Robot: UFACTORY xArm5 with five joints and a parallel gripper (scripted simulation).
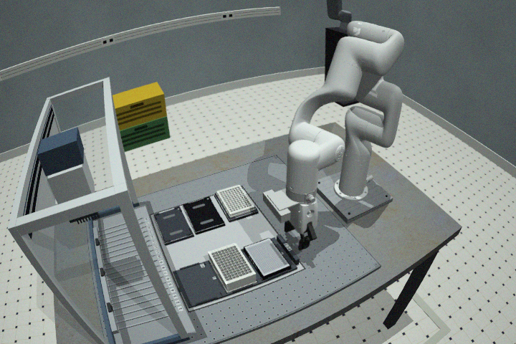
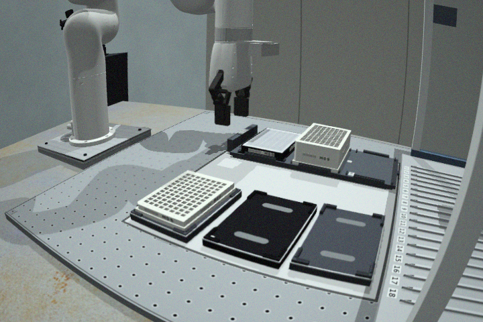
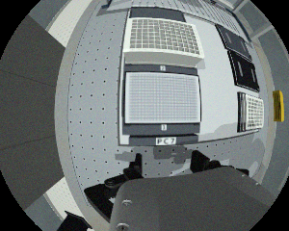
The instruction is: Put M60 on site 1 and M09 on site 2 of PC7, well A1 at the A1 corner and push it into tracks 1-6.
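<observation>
My jaws stand wide and hold nothing, hanging just above the black handle end (image 2: 242,136) of the long dark plate carrier PC7 (image 1: 198,284). It lies on the pale apron (image 1: 193,247) before the rails (image 1: 132,275), carrying the flat fine-grid M60 plate (image 1: 266,256) and the tall white M09 block (image 1: 231,266).

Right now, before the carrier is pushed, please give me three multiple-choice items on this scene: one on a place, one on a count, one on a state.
1. Where is the deep-well block M09?
A. on nest S3
B. on the carrier PC7, middle site
C. on the rails

2. How many nests hold no plate?
A. none
B. one
C. two

3. How is the pincer?
A. open, holding nothing
B. shut on a plate
C. shut on the handle

Key: 1 B, it stands beside M60 on the carrier. 2 C, only M06 is on a nest. 3 A, its fingers hang apart above the handle.
</observation>
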